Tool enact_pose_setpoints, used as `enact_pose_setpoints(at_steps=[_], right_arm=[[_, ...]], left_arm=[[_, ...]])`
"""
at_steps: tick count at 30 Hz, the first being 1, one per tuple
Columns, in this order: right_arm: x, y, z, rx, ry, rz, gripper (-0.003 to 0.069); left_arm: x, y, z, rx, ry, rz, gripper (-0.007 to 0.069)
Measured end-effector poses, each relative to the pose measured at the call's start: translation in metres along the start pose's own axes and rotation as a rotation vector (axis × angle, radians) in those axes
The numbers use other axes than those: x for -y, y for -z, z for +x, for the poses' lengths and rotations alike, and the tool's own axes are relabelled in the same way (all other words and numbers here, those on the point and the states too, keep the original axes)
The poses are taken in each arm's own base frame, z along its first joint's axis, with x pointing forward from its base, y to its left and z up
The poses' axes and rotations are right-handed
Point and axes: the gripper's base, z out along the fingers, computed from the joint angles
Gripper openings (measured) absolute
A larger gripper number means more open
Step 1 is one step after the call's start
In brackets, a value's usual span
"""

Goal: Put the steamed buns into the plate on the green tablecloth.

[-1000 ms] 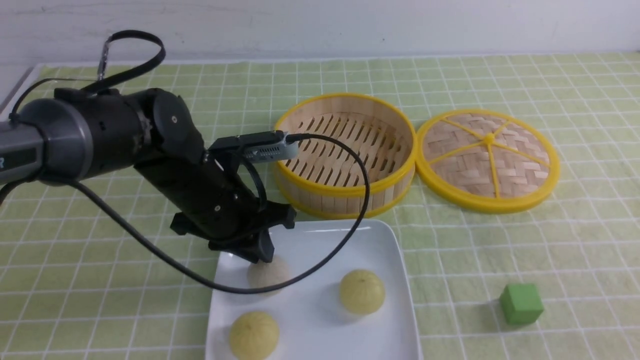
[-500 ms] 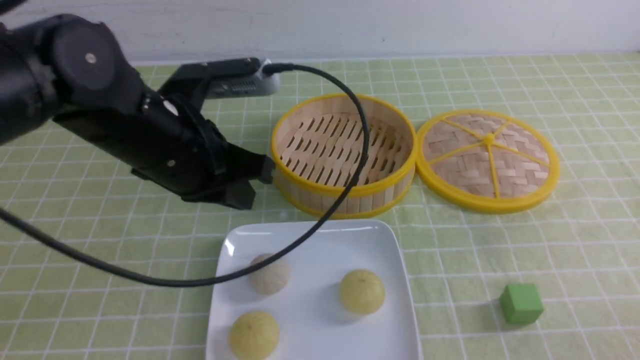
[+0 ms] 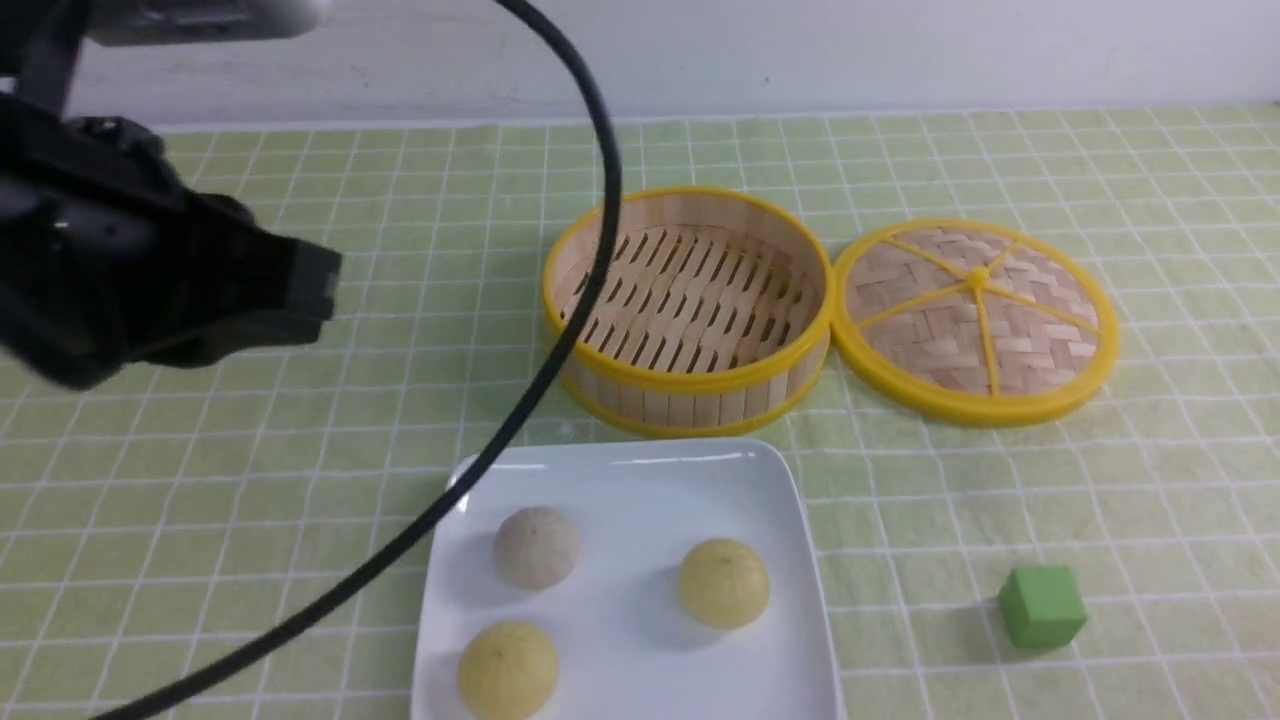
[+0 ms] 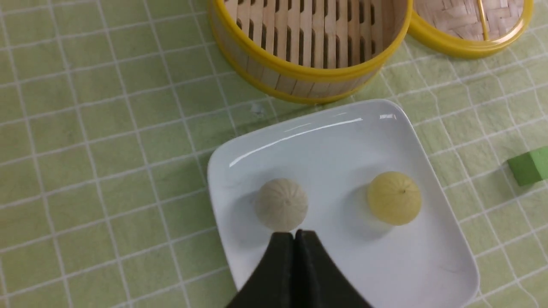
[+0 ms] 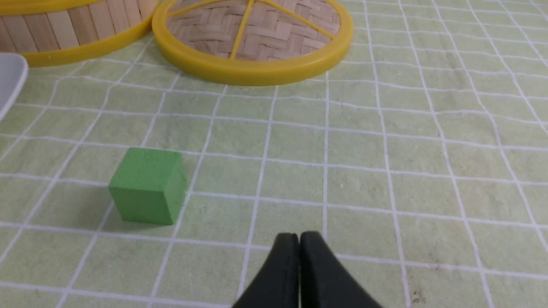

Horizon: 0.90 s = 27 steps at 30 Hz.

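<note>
The white square plate (image 3: pixel 640 480) lies on the green tablecloth (image 3: pixel 1000 480) near the front. It holds a whitish-grey bun (image 3: pixel 537 547) and two pale yellow buns (image 3: pixel 724 583) (image 3: pixel 507 669). My left gripper (image 3: pixel 312 292) is shut and empty, raised well to the left of the plate. In the left wrist view its shut tips (image 4: pixel 294 234) hang over the plate (image 4: pixel 325 132), by the grey bun (image 4: pixel 281 204) and one yellow bun (image 4: pixel 394 198). My right gripper (image 5: pixel 299 236) is shut and empty over bare cloth; it is out of the front view.
An empty bamboo steamer basket (image 3: pixel 688 308) stands behind the plate, its woven lid (image 3: pixel 975 318) to its right. A green cube (image 3: pixel 1042 605) sits right of the plate and shows in the right wrist view (image 5: pixel 147 185). A black cable (image 3: pixel 560 340) hangs across the plate's left side.
My left gripper has lifted off the grey bun on the plate and drawn back up and to the left, empty. The grey bun stays on the plate.
</note>
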Motion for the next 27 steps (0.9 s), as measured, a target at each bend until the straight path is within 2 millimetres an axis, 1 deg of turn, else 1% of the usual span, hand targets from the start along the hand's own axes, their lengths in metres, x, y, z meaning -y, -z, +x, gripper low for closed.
enact_pose_setpoints(at_steps=[2, 4, 5, 6, 7, 8, 9, 11, 12, 14, 17, 18, 19, 21, 23, 24, 26, 27], right_arm=[[0.0, 0.0, 0.0, 0.0, -0.002, -0.001, 0.0031], [0.0, 0.0, 0.0, 0.0, -0.002, -0.001, 0.0034], [0.0, 0.0, 0.0, 0.0, -0.002, -0.001, 0.0036], [0.0, 0.0, 0.0, 0.0, -0.002, -0.001, 0.0036], [0.0, 0.0, 0.0, 0.0, -0.002, -0.001, 0.0037], [0.0, 0.0, 0.0, 0.0, -0.002, -0.001, 0.0038], [0.0, 0.0, 0.0, 0.0, -0.003, -0.001, 0.0041], [0.0, 0.0, 0.0, 0.0, -0.003, -0.001, 0.0043], [0.0, 0.0, 0.0, 0.0, -0.003, -0.001, 0.0044], [0.0, 0.0, 0.0, 0.0, -0.003, -0.001, 0.0047], [0.0, 0.0, 0.0, 0.0, -0.003, -0.001, 0.005], [0.0, 0.0, 0.0, 0.0, -0.003, -0.001, 0.005], [0.0, 0.0, 0.0, 0.0, -0.003, -0.001, 0.0055], [0.0, 0.0, 0.0, 0.0, -0.003, -0.001, 0.0057], [0.0, 0.0, 0.0, 0.0, -0.003, -0.001, 0.0061], [0.0, 0.0, 0.0, 0.0, -0.003, -0.001, 0.0061], [0.0, 0.0, 0.0, 0.0, -0.003, -0.001, 0.0065], [0.0, 0.0, 0.0, 0.0, -0.003, -0.001, 0.0065]], left_arm=[[0.0, 0.022, 0.007, 0.034, -0.016, -0.012, 0.0002], [0.0, 0.042, 0.019, 0.055, -0.027, -0.018, 0.0002], [0.0, 0.048, 0.026, 0.058, -0.029, -0.018, 0.0002], [0.0, 0.055, 0.037, 0.071, -0.031, -0.017, 0.0002], [0.0, 0.059, 0.04, 0.081, -0.032, -0.016, 0.0002], [-0.001, 0.06, 0.05, 0.082, -0.032, -0.016, 0.0002], [-0.003, 0.062, 0.067, 0.098, -0.03, -0.012, 0.0002], [-0.005, 0.062, 0.089, 0.145, -0.02, -0.004, 0.0002], [-0.006, 0.06, 0.096, 0.187, -0.001, 0.003, 0.0002], [-0.009, 0.052, 0.113, 0.31, 0.066, 0.033, 0.0002], [-0.011, 0.05, 0.119, 0.523, 0.155, 0.083, 0.0002], [-0.011, 0.048, 0.12, 0.528, 0.165, 0.086, 0.0002], [-0.013, 0.047, 0.123, 0.597, 0.186, 0.1, 0.0002], [-0.014, 0.044, 0.124, 0.66, 0.198, 0.11, 0.0002], [-0.016, 0.036, 0.127, 0.688, 0.207, 0.111, 0.0002], [-0.017, 0.035, 0.127, 0.693, 0.207, 0.111, 0.0002], [-0.018, 0.027, 0.132, 0.681, 0.211, 0.105, 0.0002], [-0.018, 0.027, 0.133, 0.681, 0.211, 0.105, 0.0002]])
